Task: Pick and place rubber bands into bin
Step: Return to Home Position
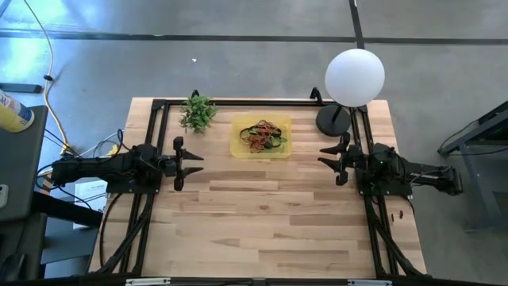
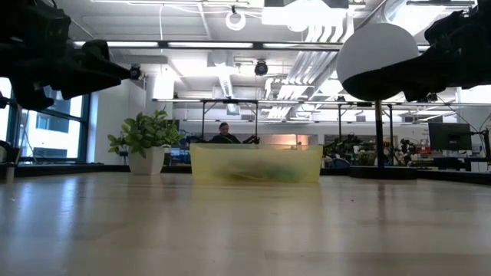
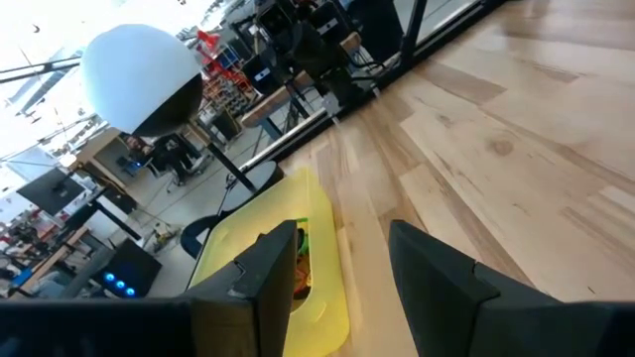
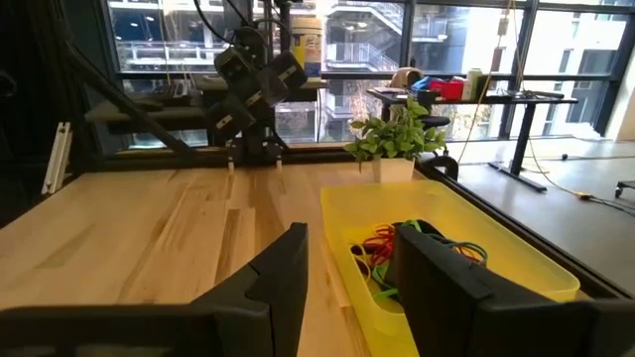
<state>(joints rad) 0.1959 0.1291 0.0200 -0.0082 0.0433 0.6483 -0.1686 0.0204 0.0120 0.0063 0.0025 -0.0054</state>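
Bin (image 1: 237, 149), long axis left-right

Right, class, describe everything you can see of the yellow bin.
The bin is a shallow, translucent yellow plastic tray, rectangular with rounded corners. It sits flat on the wooden table near its far edge, between the plant and the lamp base. Red, green and dark rubber bands lie tangled inside. The left pincer and right pincer, both open, are clear of it.
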